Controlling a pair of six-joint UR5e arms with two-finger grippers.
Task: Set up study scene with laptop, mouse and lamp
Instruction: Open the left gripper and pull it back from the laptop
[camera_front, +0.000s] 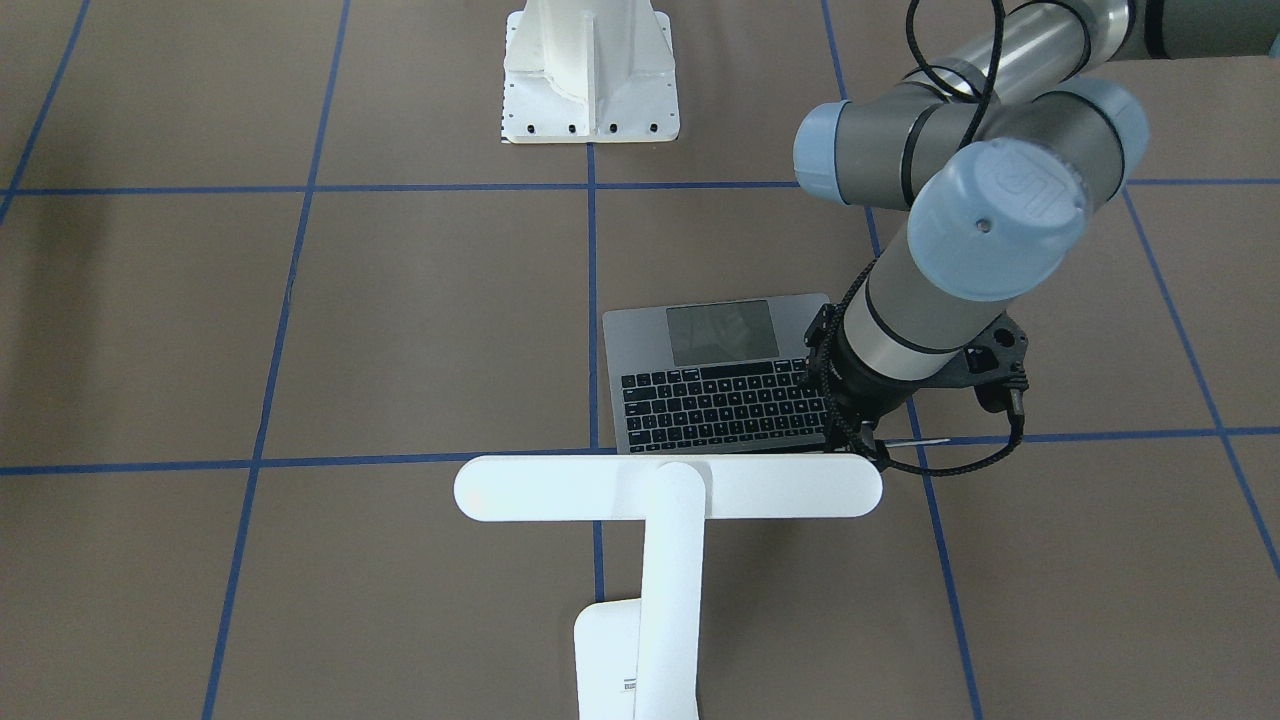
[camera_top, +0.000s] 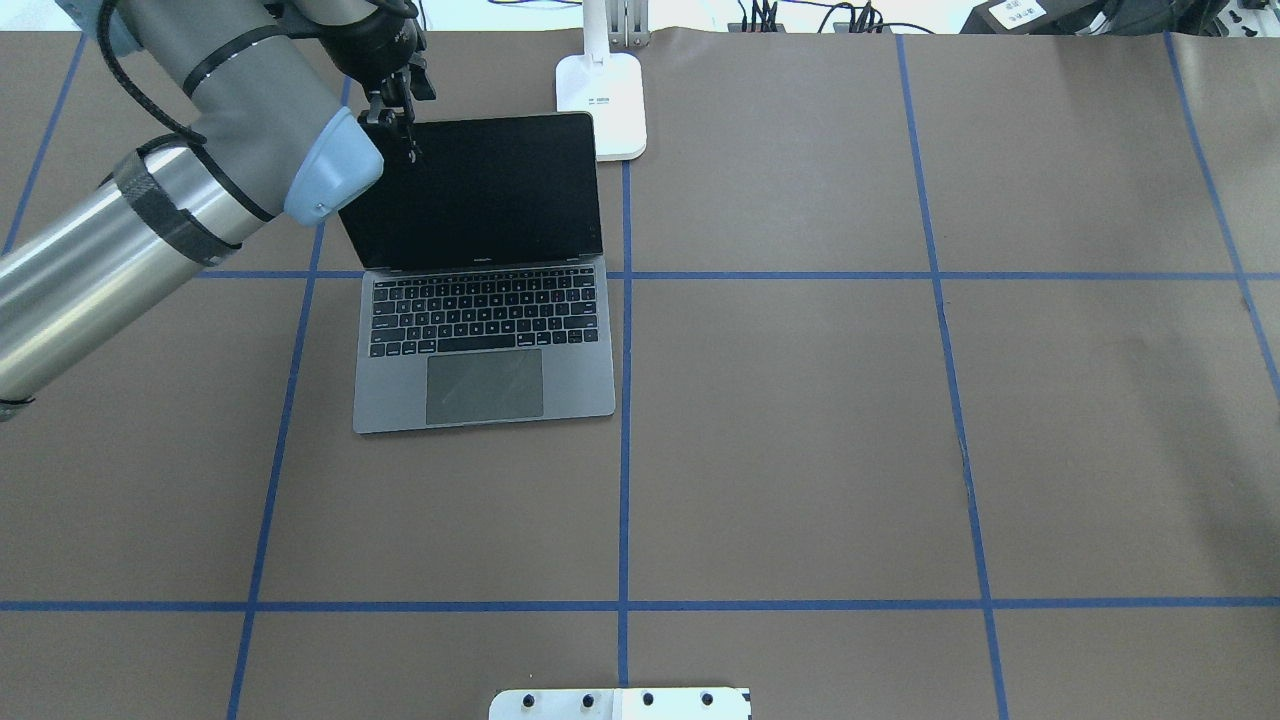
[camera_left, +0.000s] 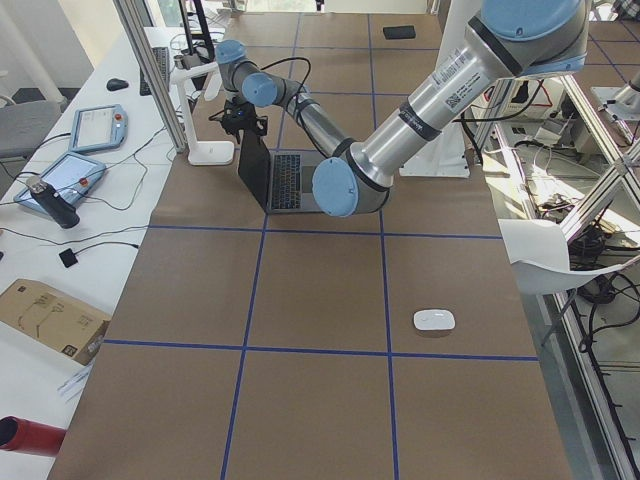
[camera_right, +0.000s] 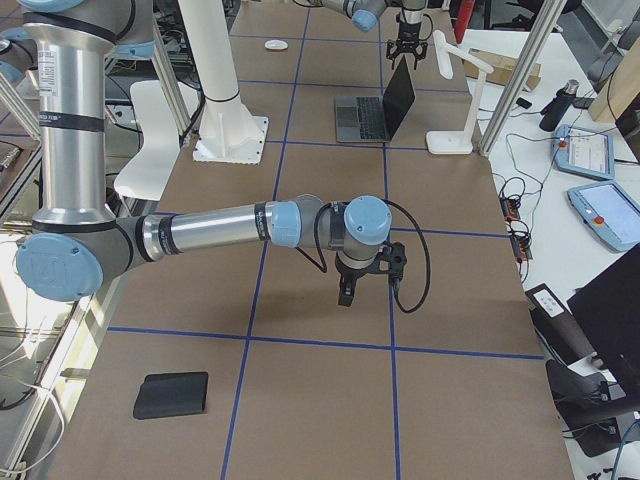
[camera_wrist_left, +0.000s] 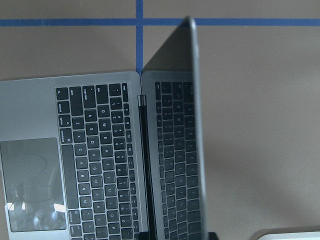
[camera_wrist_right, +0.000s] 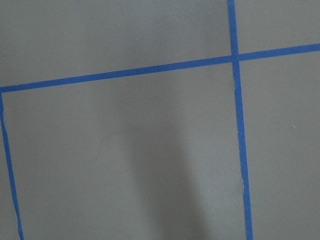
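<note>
The laptop (camera_top: 485, 330) lies open on the brown table (camera_top: 800, 450), its keyboard and trackpad towards the robot and its dark screen raised nearly upright. The left gripper (camera_top: 398, 130) reaches down onto the screen's upper corner on the robot's left. Its 2 fingers (camera_right: 394, 50) sit 1 on each side of the thin lid. They do not press on the lid but only straddle it. In the left wrist view the lid's edge runs straight down the middle, with the keys mirrored in the screen.

The lamp (camera_front: 668, 487) stands behind the laptop, on the side away from the robot. Its base is just beside the screen's corner on the robot's right, and its long bar head runs parallel to the laptop's back edge.

The mouse (camera_left: 434, 320) rests on the table well apart from the laptop, towards the robot's left end.

The right gripper (camera_right: 345, 295) hangs pointing down above bare table, well apart from the laptop on the robot's right. Its fingers are spread. A flat black pad (camera_right: 172, 395) lies further from the laptop still, and the white pedestal (camera_front: 590, 80) stands on the robot's side of the laptop.
</note>
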